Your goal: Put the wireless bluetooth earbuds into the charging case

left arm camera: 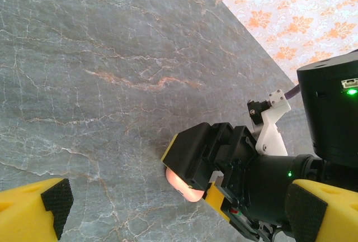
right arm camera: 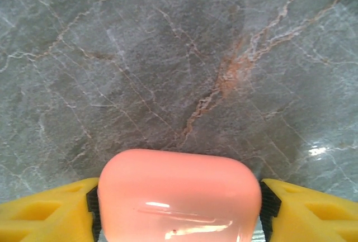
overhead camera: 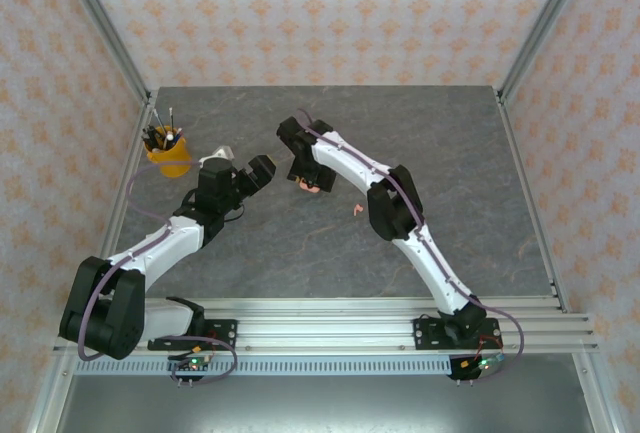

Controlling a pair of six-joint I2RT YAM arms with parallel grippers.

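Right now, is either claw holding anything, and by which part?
The right claw is still closing on the coral-pink charging case, its pads not yet pressed against two opposite sides. The left claw is open and holds nothing.

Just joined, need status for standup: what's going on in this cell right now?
The right gripper straddles a coral-pink, pebble-shaped glossy charging case lying on the grey marble-pattern table. Its black pads are closing on the case's two sides. The left gripper hangs open just beside it, holding nothing. One tiny coral-pink earbud lies loose on the table near the right arm, not yet in the case.
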